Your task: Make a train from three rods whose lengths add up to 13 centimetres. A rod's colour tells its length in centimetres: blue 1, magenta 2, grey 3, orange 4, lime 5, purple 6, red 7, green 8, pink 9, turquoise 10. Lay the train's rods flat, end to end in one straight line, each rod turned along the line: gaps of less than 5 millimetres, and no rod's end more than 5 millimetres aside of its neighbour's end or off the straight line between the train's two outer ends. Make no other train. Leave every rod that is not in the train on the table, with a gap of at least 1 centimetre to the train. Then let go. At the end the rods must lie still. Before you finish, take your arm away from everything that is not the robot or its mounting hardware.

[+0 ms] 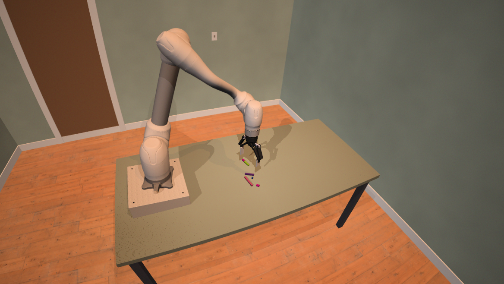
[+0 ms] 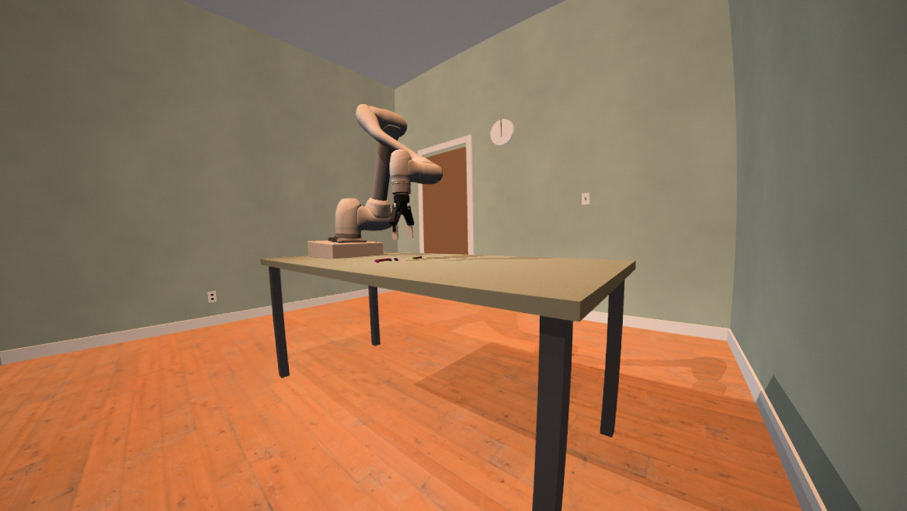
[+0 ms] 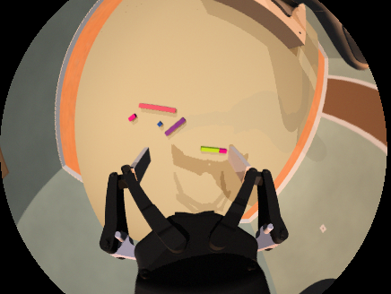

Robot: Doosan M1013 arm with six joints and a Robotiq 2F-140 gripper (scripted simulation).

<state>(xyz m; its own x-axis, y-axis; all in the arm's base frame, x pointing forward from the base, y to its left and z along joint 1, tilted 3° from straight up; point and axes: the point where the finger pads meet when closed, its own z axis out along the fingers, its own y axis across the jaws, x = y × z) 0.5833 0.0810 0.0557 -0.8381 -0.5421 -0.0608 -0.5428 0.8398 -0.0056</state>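
A lime rod (image 1: 247,163) (image 3: 209,148) lies flat on the table (image 1: 310,158) with a short magenta rod (image 1: 243,160) (image 3: 223,151) touching one end, in line with it. My gripper (image 1: 250,156) (image 2: 403,231) (image 3: 189,153) is open and empty. It hangs a little above this pair, slightly to the far side. Nearer the front lie a purple rod (image 1: 249,173) (image 3: 176,125), a tiny blue rod (image 1: 252,177) (image 3: 160,125), a long pinkish-red rod (image 1: 248,181) (image 3: 158,108) and a second short magenta rod (image 1: 257,185) (image 3: 133,117), all apart from one another.
The arm's base block (image 1: 158,200) (image 3: 256,2) stands on the table's left part. In the exterior view the rods show only as small marks by the lime rod (image 2: 416,257).
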